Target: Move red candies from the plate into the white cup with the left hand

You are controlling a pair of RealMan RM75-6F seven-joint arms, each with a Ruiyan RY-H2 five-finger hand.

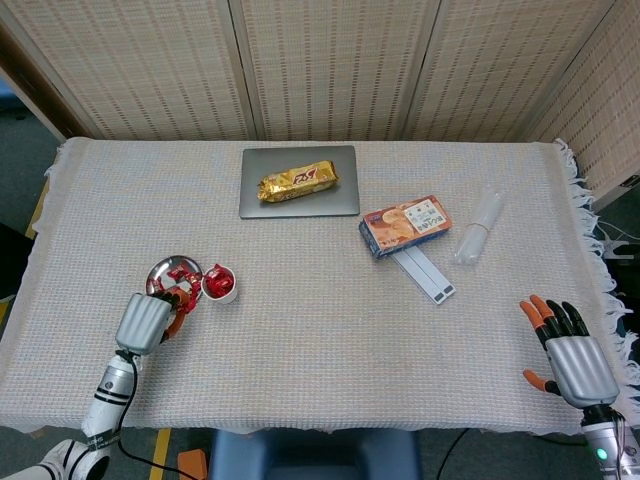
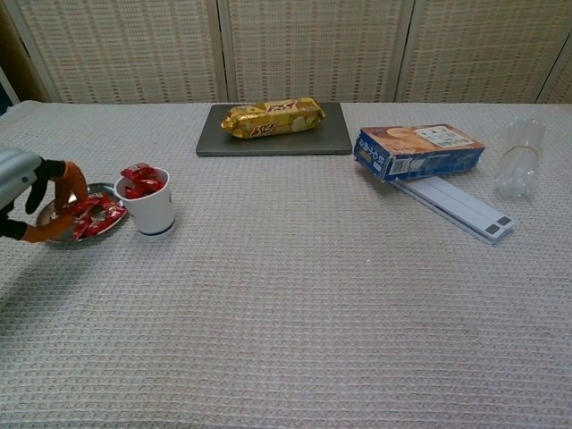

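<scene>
My left hand (image 2: 31,198) sits at the near-left rim of the plate (image 2: 55,196), fingertips curled down among the candies (image 2: 96,214); from the chest view I think it is pinching one red wrapper, but the fingers hide the contact, so I cannot tell for sure whether it holds anything. What matters for the move I'd make from here is that the cup (image 2: 149,205) lies just to the right of the hand, touching or almost touching the plate's right edge, so the carry is a short sideways hop over the plate, with a lift to get over the cup's lip. The left hand (image 1: 146,320) is by far the nearer one; my right hand (image 1: 572,352) rests well apart at the near-right table edge, fingers spread and empty. The candies are small, crinkly red wrappers with white print, a few loose on the shiny metal plate (image 1: 160,270), and several more already heaped above the rim of the cup (image 1: 220,284). With that pile, I'd judge a fresh piece could slide off.
</scene>
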